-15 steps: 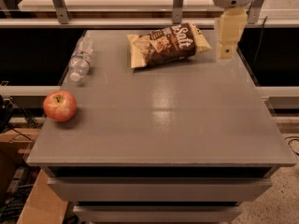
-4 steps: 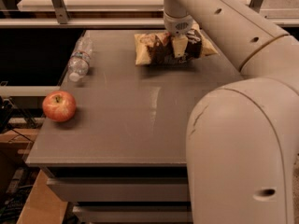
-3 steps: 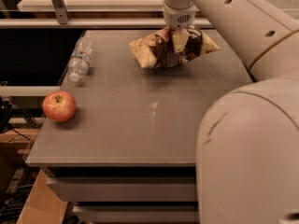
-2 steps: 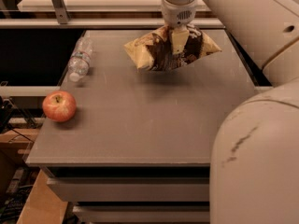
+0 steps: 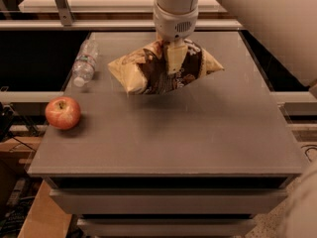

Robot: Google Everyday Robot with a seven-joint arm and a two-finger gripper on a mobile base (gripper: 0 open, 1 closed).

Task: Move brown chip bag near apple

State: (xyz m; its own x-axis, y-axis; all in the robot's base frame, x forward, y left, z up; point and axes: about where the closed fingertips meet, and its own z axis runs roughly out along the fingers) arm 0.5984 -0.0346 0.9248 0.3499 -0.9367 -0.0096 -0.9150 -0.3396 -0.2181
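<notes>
My gripper (image 5: 174, 62) hangs from the white arm at the top middle and is shut on the brown chip bag (image 5: 148, 71). The bag has a dark brown middle and pale yellow ends, and it hangs lifted above the middle of the grey table (image 5: 198, 133), with its shadow below it. The red apple (image 5: 63, 112) sits near the table's left edge, well to the left of and nearer than the bag.
A clear plastic water bottle (image 5: 84, 63) lies at the back left of the table, between the apple and the far edge. The robot's white arm body fills the upper right. A dark gap runs along the table's left and right sides.
The bag has been lifted off the back of the table and carried forward and left, toward the table's middle. The apple and bottle have not moved.
</notes>
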